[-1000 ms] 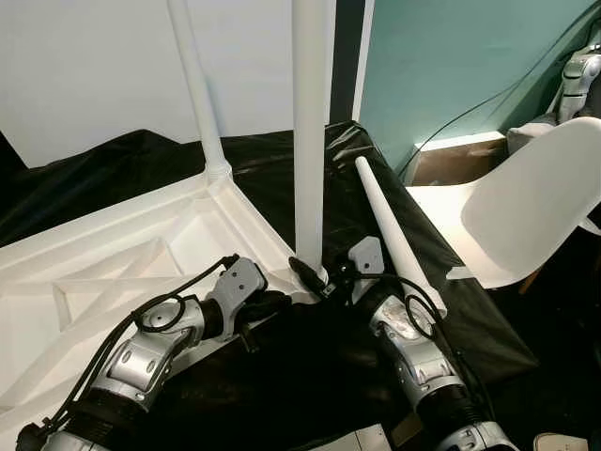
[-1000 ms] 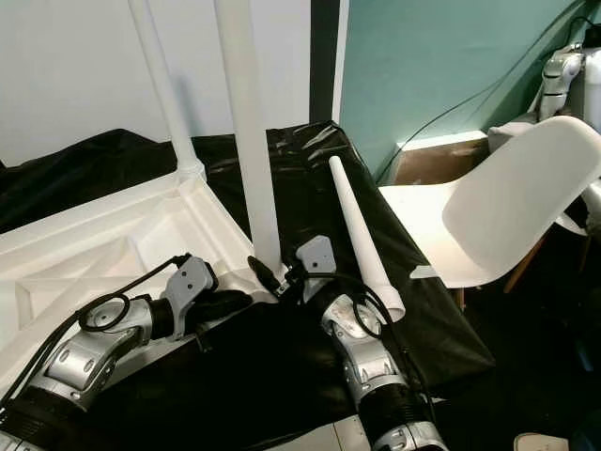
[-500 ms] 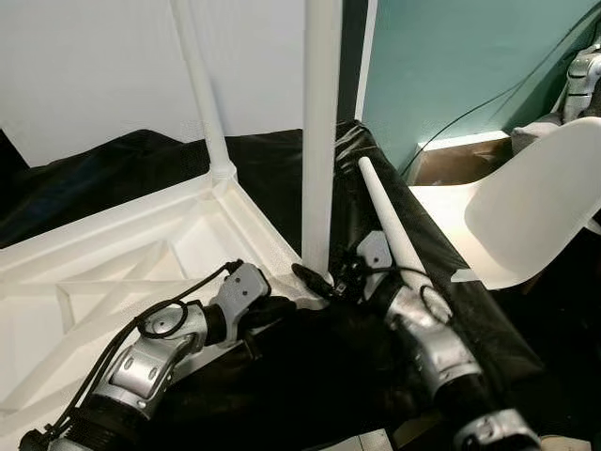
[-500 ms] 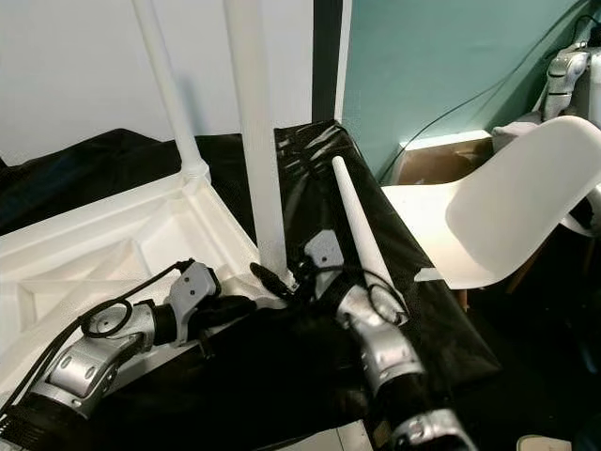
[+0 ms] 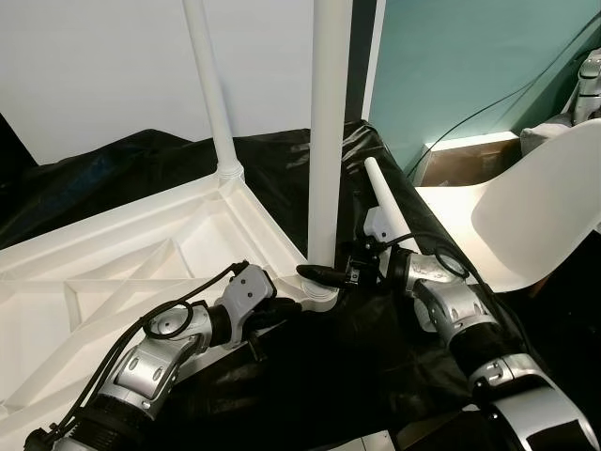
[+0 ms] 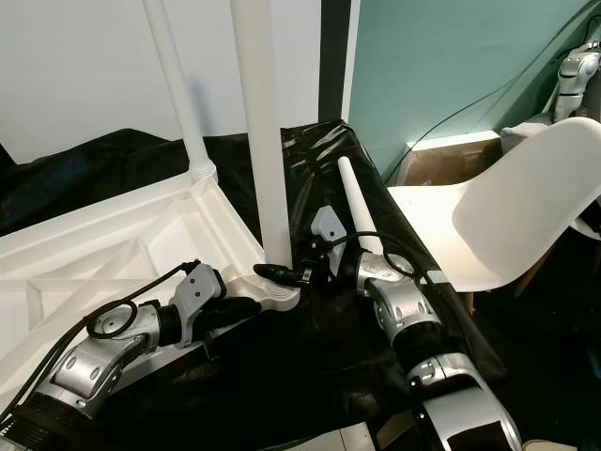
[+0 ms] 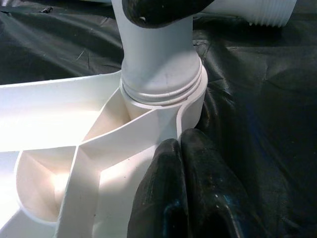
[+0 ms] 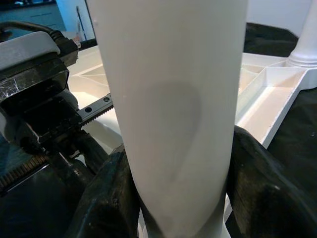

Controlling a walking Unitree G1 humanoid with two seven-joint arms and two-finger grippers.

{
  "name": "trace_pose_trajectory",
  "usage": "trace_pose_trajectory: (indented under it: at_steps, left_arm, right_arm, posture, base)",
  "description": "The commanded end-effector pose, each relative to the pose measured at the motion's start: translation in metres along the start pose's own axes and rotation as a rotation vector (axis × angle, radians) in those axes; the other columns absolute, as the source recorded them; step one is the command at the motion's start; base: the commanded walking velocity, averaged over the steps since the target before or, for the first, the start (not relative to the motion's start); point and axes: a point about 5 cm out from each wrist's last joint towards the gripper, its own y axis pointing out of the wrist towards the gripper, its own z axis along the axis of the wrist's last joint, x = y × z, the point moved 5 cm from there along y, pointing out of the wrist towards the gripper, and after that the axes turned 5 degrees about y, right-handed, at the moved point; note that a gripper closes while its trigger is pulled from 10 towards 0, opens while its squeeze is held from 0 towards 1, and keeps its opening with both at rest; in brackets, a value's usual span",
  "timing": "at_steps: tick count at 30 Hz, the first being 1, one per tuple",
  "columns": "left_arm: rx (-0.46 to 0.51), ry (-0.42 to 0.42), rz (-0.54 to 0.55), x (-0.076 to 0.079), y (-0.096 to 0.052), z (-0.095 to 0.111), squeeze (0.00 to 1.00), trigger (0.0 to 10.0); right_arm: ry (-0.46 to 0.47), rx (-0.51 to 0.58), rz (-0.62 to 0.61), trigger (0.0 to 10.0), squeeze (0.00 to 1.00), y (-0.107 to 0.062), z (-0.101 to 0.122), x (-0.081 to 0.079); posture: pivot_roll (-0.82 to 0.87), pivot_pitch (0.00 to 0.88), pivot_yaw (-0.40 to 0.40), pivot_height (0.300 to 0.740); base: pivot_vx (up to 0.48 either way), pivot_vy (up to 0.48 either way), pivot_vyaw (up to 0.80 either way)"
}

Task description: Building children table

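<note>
**Leg going into the corner socket**

Upside-down white tabletop (image 5: 113, 254) sits on the black sheet (image 5: 310, 376). Right gripper (image 5: 324, 274) is clamped around the base of the upright leg (image 5: 329, 122) at the near corner socket. Left gripper (image 7: 185, 191) has its fingers pinched around the tabletop rim right beside that socket. Spare leg (image 5: 387, 202) lies nearby; white chair (image 5: 535, 221) off right.
</note>
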Motion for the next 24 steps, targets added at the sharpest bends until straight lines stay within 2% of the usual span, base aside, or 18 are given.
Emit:
trace_pose_trajectory:
  at_steps: [1,2,4,6,7,8,10,11,15,17,19,22,24]
  left_arm:
    - [-0.048,-0.080,-0.128,0.027,0.003,-0.022,0.00,10.0]
    - [-0.050,-0.082,-0.126,0.027,0.003,-0.023,0.00,10.0]
    - [-0.052,-0.083,-0.124,0.028,0.002,-0.023,0.00,10.0]
    - [-0.052,-0.083,-0.124,0.028,0.003,-0.023,0.00,10.0]
    - [-0.051,-0.082,-0.123,0.028,0.003,-0.023,0.00,10.0]
    - [-0.051,-0.082,-0.123,0.028,0.003,-0.023,0.00,10.0]
    - [-0.048,-0.079,-0.124,0.026,0.005,-0.022,0.00,10.0]
    - [-0.046,-0.077,-0.125,0.026,0.006,-0.021,0.00,10.0]
    - [-0.044,-0.076,-0.127,0.026,0.006,-0.021,0.00,10.0]
    - [-0.045,-0.073,-0.133,0.026,0.007,-0.021,0.00,10.0]
    - [-0.045,-0.071,-0.135,0.026,0.008,-0.021,0.00,10.0]
    - [-0.045,-0.069,-0.135,0.026,0.009,-0.020,0.00,10.0]
    - [-0.043,-0.068,-0.132,0.025,0.009,-0.020,0.00,10.0]
  right_arm:
    - [0.026,-0.038,0.022,0.0,0.00,-0.003,-0.006,-0.001]
    - [0.048,-0.024,0.013,0.0,0.00,-0.002,-0.006,-0.001]
    - [0.065,0.028,-0.112,0.0,0.00,0.003,-0.001,0.007]
    - [0.069,0.042,-0.140,0.0,0.00,0.004,0.000,0.010]
    - [0.064,0.061,-0.242,0.0,0.00,0.005,0.001,0.018]
    - [0.064,0.061,-0.242,0.0,0.00,0.005,0.001,0.018]
    - [0.056,0.134,-0.534,0.0,0.00,-0.002,0.001,0.034]
    - [0.066,0.186,-0.627,0.0,0.00,-0.005,0.003,0.036]
    - [0.083,0.233,-0.672,0.0,0.00,-0.007,0.006,0.035]
    - [0.084,0.317,-0.732,0.0,0.00,-0.007,0.019,0.036]
    - [0.077,0.337,-0.752,0.0,0.00,-0.006,0.023,0.035]
    - [0.053,0.300,-0.766,0.0,0.00,-0.004,0.018,0.032]
    - [0.019,0.202,-0.740,0.0,0.00,0.004,0.005,0.026]
  posture:
    - [0.08,0.000,-0.026,0.740]
    - [0.08,0.000,-0.025,0.740]
    - [0.08,0.000,-0.026,0.740]
    - [0.08,0.000,-0.026,0.740]
    - [0.08,0.000,-0.030,0.740]
    - [0.08,0.000,-0.030,0.740]
    - [0.08,0.000,-0.029,0.740]
    - [0.08,0.000,-0.029,0.740]
    - [0.08,0.000,-0.029,0.740]
    - [0.06,0.000,-0.021,0.740]
    - [0.06,0.000,-0.022,0.740]
    - [0.07,0.000,-0.027,0.740]
    - [0.07,0.000,-0.030,0.740]
  base:
    - [0.000,0.000,0.00]
    - [0.000,0.000,0.00]
    - [0.000,0.000,0.00]
    - [0.000,0.000,0.00]
    - [0.000,0.000,0.00]
    - [0.000,0.000,0.00]
    - [0.000,0.000,0.00]
    - [0.000,0.000,0.00]
    - [0.000,0.000,0.00]
    - [0.000,0.000,0.00]
    - [0.000,0.000,0.00]
    - [0.000,0.000,0.00]
    - [0.000,0.000,0.00]
